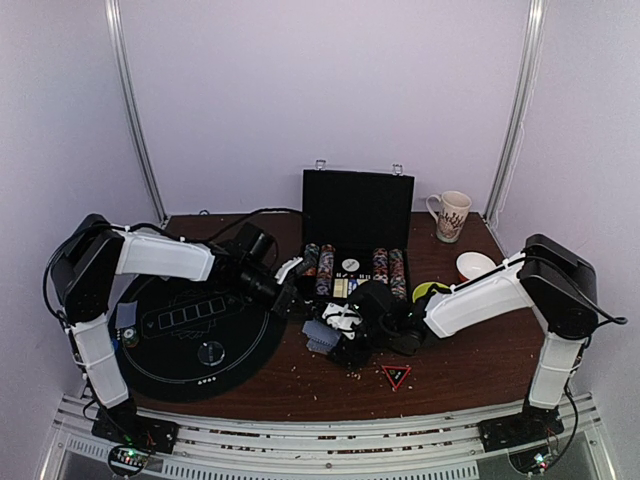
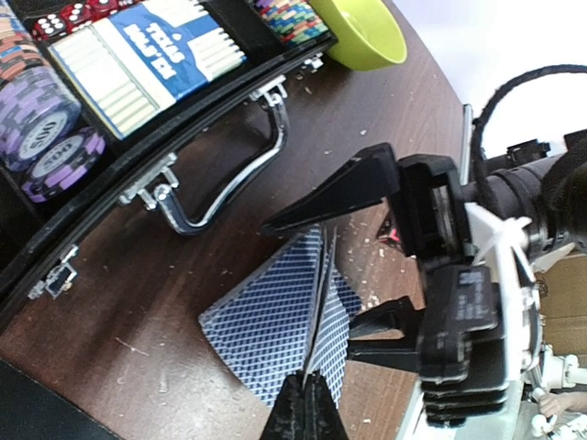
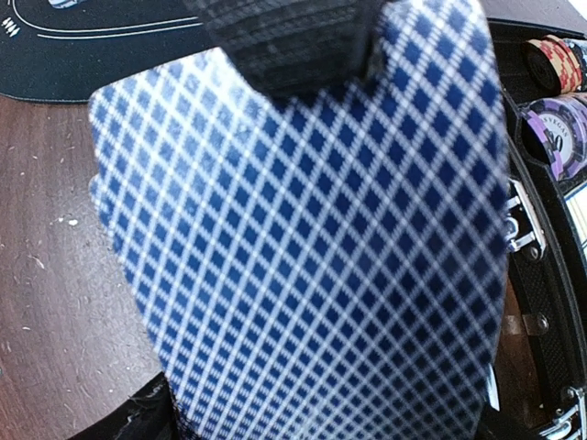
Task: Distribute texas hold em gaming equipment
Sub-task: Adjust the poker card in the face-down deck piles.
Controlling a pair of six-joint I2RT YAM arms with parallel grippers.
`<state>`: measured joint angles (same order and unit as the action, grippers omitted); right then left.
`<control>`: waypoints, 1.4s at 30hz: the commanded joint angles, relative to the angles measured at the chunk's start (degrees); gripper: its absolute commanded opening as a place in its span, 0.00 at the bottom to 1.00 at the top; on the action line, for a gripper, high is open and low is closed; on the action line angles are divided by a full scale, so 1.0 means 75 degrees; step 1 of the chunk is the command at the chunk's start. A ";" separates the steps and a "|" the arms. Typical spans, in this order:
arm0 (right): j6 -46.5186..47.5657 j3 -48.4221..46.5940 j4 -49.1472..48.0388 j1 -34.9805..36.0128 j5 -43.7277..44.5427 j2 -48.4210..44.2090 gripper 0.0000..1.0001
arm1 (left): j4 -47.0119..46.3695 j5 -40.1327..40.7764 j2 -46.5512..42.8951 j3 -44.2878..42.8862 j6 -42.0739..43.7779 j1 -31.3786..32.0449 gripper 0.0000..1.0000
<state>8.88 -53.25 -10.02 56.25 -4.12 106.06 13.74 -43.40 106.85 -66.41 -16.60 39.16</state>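
While the left gripper [image 2: 307, 403] is pinched shut on one blue card [image 3: 303, 257] just in front of the case [image 1: 357, 205], the right gripper [image 2: 307, 275] stands wide around the same card; we cannot tell if it squeezes it. We think we are dealing: next, that card must slide free.

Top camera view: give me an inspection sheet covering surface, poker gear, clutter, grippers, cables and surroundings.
Surface: brown wooden table, crumbs scattered; black poker mat at left.
Job's things: open chip case holding chip stacks; blue-backed cards held up between the grippers before it.
Clutter: patterned mug, yellow-green bowl, red triangle.
Grippers: left gripper shut on one card; right gripper open around that card.
Cables: braided black cable loops above the right gripper.
Surroundings: white walls, metal frame posts.
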 commanded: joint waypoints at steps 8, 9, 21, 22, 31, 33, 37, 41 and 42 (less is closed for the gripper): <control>0.0313 0.0187 0.0821 -0.0007 0.0215 -0.0208 0.88 | -0.1213 0.0306 0.0394 0.0669 -0.0049 -0.0132 0.00; 0.0327 0.0213 0.0785 -0.0007 0.0128 -0.0199 0.88 | -0.1221 0.0308 0.0461 0.0651 -0.0047 -0.0154 0.00; 0.0423 0.0241 0.0821 0.0000 0.0010 -0.0117 0.88 | -0.1456 0.0011 0.0477 0.1008 -0.0179 -0.0451 0.00; 0.0421 0.0240 0.0821 -0.0010 0.0010 -0.0113 0.88 | -0.1536 -0.0118 0.0463 0.1055 -0.0188 -0.0486 0.00; 0.0408 0.0256 0.0841 -0.0004 0.0045 -0.0131 0.88 | -0.2150 -0.0798 0.0575 0.1318 -0.0424 -0.0533 0.10; 0.0426 0.0248 0.0855 -0.0006 0.0065 -0.0138 0.88 | -0.2238 -0.0823 0.0584 0.1353 -0.0501 -0.0524 0.19; 0.0432 0.0258 0.0868 -0.0004 0.0080 -0.0159 0.88 | -0.2327 -0.0865 0.0727 0.1351 -0.0620 -0.0526 0.25; 0.0439 0.0234 0.0881 -0.0010 0.0092 -0.0165 0.88 | -0.2361 -0.0882 0.0862 0.1329 -0.0669 -0.0527 0.25; 0.0433 0.0248 0.0879 -0.0008 0.0089 -0.0167 0.88 | -0.2378 -0.0890 0.0880 0.1321 -0.0700 -0.0527 0.25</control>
<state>10.79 -52.99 -8.60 56.23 -4.01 105.12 -1.56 -48.69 111.92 -56.64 -21.08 35.20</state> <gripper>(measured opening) 0.881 0.250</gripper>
